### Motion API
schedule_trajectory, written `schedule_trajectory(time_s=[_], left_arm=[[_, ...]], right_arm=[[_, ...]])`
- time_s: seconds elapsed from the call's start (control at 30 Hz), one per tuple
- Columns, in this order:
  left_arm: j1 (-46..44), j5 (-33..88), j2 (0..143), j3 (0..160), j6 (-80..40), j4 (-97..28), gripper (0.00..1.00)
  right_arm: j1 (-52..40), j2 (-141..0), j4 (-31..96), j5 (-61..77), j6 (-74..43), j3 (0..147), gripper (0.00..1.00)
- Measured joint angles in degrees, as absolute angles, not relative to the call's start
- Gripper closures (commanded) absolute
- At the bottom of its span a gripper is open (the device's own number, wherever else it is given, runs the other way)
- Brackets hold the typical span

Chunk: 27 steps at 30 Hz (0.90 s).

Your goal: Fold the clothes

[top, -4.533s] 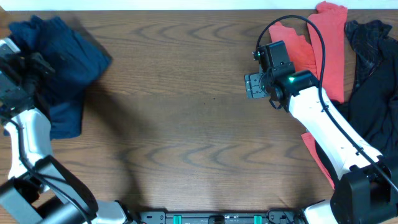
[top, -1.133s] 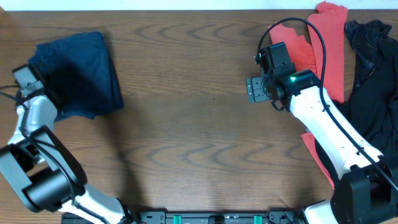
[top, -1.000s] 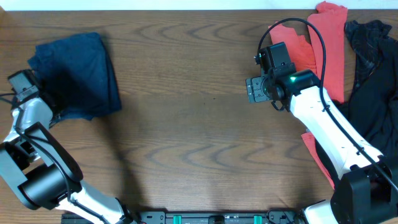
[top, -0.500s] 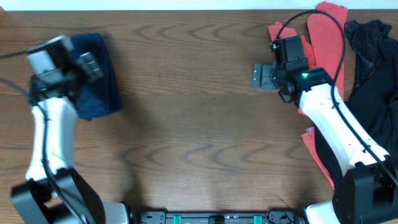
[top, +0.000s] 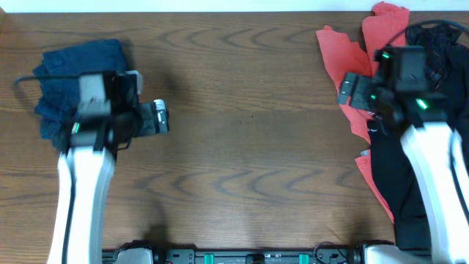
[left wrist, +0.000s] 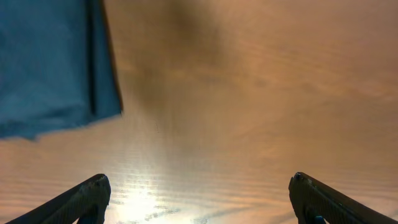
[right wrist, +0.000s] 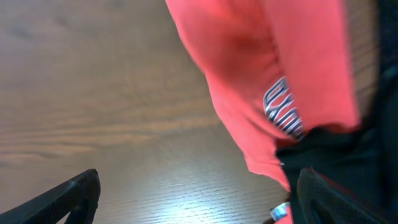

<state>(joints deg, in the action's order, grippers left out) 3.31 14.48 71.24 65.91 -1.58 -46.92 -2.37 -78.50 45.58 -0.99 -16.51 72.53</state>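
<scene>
A folded dark navy garment point(top: 62, 77) lies at the table's far left and shows as blue cloth point(left wrist: 43, 62) in the left wrist view. My left gripper point(top: 163, 118) hangs open just right of it over bare wood, nothing between its fingers point(left wrist: 199, 193). A red shirt point(top: 343, 51) with white lettering point(right wrist: 283, 109) lies crumpled at the far right, partly over black garments point(top: 443, 44). My right gripper point(top: 346, 89) stands open at the red shirt's point(right wrist: 261, 56) left edge, holding nothing point(right wrist: 199, 186). Black cloth point(right wrist: 336, 155) lies under its right finger.
The wooden table point(top: 242, 147) stretches bare between the two piles. Its back edge point(top: 220, 10) runs along the top of the overhead view. The arms' base rail point(top: 249, 257) sits at the front edge.
My left arm swung from the table's left edge across the navy garment to its right side, jaws opening wider. My right arm moved right onto the red shirt's edge.
</scene>
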Motion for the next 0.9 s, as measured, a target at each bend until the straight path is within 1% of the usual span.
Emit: schedule_trajectory(time_s=[0.17,0.2,0.3,0.4,0.5,0.6,0.9], left_arm=[[2.2,14.6,52.4,61.1,-1.4,-43.0,0.06],[2.1,14.7,48.7,59.4,-1.4,-42.1,0.02],[2.0,14.6,37.8,54.2,-1.5,-38.8,0.02],[2.0,14.7,30.3,50.9,-1.5,-38.0,0.02],[2.0,14.7,26.3,50.1,-1.5,-38.6,0.02],[2.0,14.7,23.9,50.1,-1.5,-38.9,0.02],[2.0,14.7,23.3,50.1,-1.5,-42.2,0.02]], right_arm=[[-4.1,-62.1,44.4,-4.2,-16.5,66.9,0.01],[-4.7,-58.9,43.6,-5.1,-16.5,64.9,0.01],[-7.2,-50.0,39.8,-7.3,-16.6,56.4,0.01],[-8.3,-43.3,39.0,-7.8,-16.6,49.8,0.01],[-8.4,-39.5,41.2,-8.4,-16.6,46.7,0.01],[-8.4,-37.8,47.3,-8.7,-16.6,45.8,0.01],[-8.4,-37.8,59.9,-8.8,-16.6,45.5,0.01]])
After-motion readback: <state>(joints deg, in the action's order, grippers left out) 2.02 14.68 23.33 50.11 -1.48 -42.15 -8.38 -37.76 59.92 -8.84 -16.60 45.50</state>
